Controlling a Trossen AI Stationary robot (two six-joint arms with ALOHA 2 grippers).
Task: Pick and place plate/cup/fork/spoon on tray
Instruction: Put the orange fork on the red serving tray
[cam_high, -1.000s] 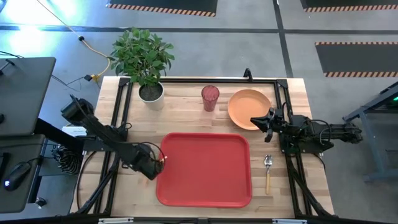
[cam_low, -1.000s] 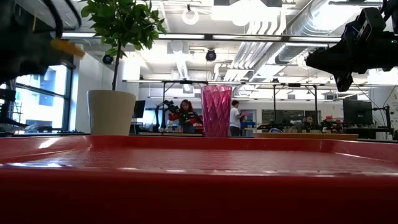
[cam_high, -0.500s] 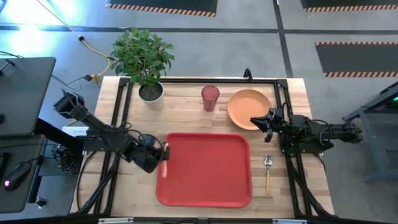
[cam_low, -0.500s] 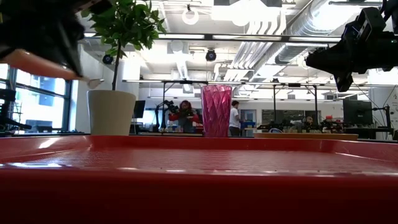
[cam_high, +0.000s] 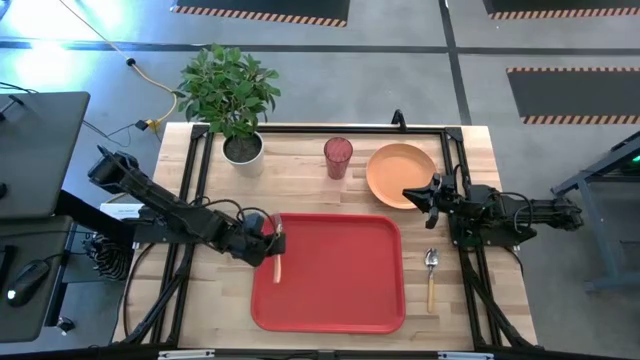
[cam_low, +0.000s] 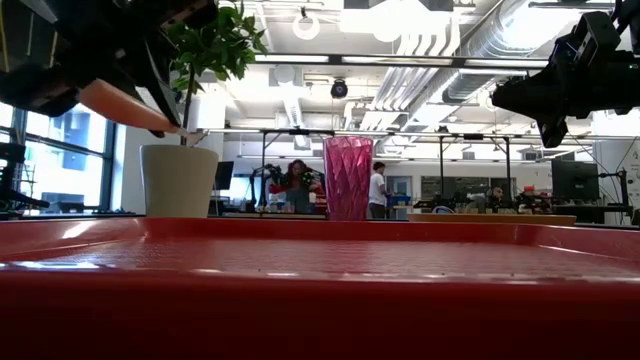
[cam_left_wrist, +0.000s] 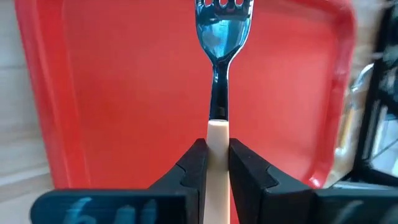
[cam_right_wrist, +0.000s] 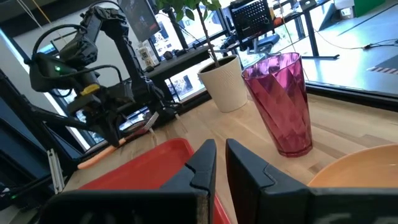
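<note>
- Clamping the one fork (cam_left_wrist: 219, 74) by its orange handle, the left tool (cam_high: 268, 236) is held over the tray's (cam_high: 335, 290) left edge; the tines hang above the red floor of the tray.
- One tray is seen at the worktop's (cam_high: 300, 180) middle — nothing is lying in it.
- One cup (cam_high: 338, 157) stands upright behind the tray, with one plate (cam_high: 395, 172) just beside it, toward the right.
- One spoon (cam_high: 432, 277) lies on the wood just right of the tray, bowl toward the plate.
- The right tool (cam_high: 430, 200) is held at the plate's near right rim — its fingers (cam_right_wrist: 202, 167) nearly together, nothing held.
- One potted plant (cam_high: 235, 100) is placed at the back left.
</note>
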